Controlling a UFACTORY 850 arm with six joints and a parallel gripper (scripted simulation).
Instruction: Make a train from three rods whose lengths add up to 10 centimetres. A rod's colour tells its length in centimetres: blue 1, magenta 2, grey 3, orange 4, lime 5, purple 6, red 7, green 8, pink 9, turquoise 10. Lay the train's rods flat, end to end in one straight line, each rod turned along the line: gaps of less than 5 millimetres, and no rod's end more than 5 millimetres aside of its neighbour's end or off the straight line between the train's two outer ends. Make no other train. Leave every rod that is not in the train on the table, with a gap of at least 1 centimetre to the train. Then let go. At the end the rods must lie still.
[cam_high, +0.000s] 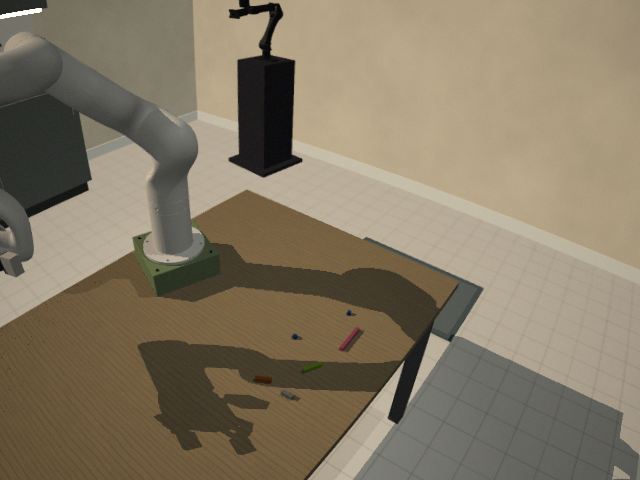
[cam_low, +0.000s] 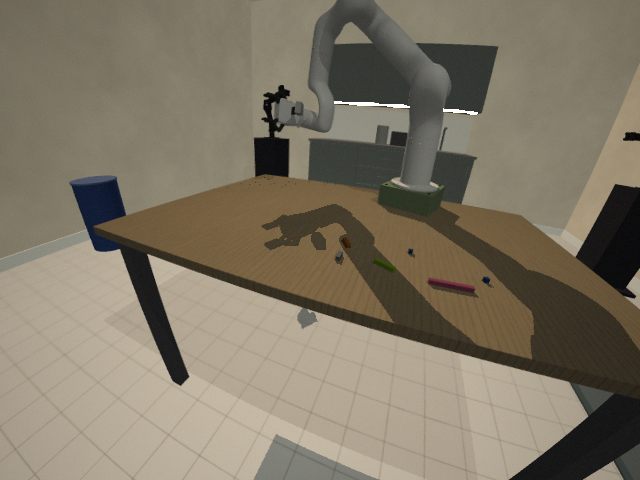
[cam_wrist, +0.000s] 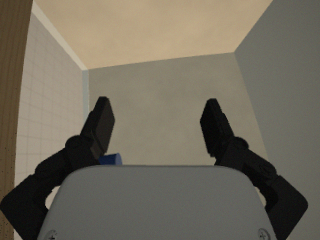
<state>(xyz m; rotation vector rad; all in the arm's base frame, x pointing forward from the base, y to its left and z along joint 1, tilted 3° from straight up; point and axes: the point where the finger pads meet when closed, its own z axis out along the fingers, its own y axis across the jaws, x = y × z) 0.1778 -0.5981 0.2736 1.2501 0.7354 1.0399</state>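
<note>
A pink rod (cam_high: 348, 338) (cam_low: 451, 285) lies apart from the others. A lime rod (cam_high: 311, 367) (cam_low: 384, 265) lies between it and an orange rod (cam_high: 262, 379) (cam_low: 346, 242). A short grey rod (cam_high: 287, 394) (cam_low: 338, 255) lies near the orange one, turned differently and not touching it. One blue rod (cam_high: 294, 336) (cam_low: 410, 251) lies apart on the robot's side of the lime rod. Another blue rod (cam_high: 348, 312) (cam_low: 485, 279) lies near the pink rod. No rods touch. My gripper (cam_wrist: 158, 109) is open and empty, raised far from the rods and pointing sideways at the room.
The wooden table (cam_high: 93, 372) (cam_low: 206, 217) carries the green base block (cam_high: 188, 273) (cam_low: 410, 198) of the arm. Arm shadows fall over the orange and lime rods. The pink rod lies nearest the table's edge. A blue bin (cam_low: 98, 211) stands on the floor beyond the table.
</note>
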